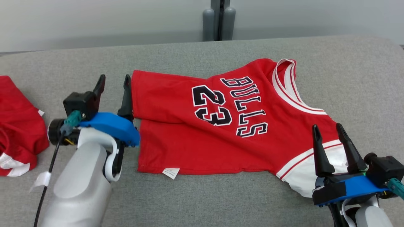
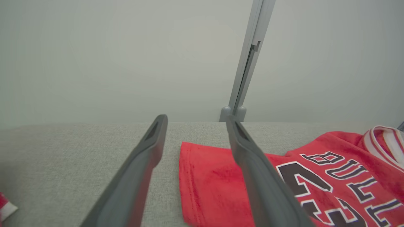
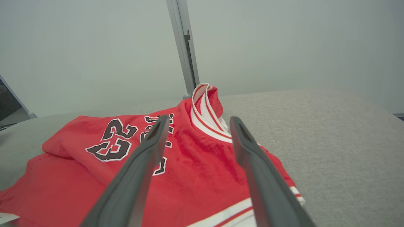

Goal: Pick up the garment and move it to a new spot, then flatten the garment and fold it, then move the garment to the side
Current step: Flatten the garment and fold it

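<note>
Garment: the red jersey point(image 1: 202, 148) lies sideways in the middle of the grey cushion point(image 1: 221, 201), hem toward the robot's left, neck trim point(image 1: 285, 82) at the far right; not yet flat, since the far side appears doubled over the body, leaving a ridge that runs from the hem toward the numerals. Left gripper point(image 1: 115, 78): fingers spread, grasping nothing; its inner finger stands just against the far hem corner. Right gripper point(image 1: 327, 127): likewise spread and empty, poised over the white-and-red armhole band at the near right. Step in hand, by my reading: flattening ahead of the fold. To do it well: pinch a single layer at the doubled hem corner with the left, not both layers; anchor the shoulder end with the right; draw the two apart along the jersey's length and carry the flap toward the far edge so the ridge opens; keep the pull low so the cloth slides and does not bunch; see that the upstanding neck trim lies down. Risk: soft cloth may slip from narrow fingers. Writing: "BULLS" point(image 1: 246, 107) in black outlined white, beside "23" point(image 1: 211, 105), both sideways in the head view; small white tag point(image 1: 171, 172) at the near hem, print too small to read. A second red garment point(image 1: 19, 126) sits far left, well apart.
</note>
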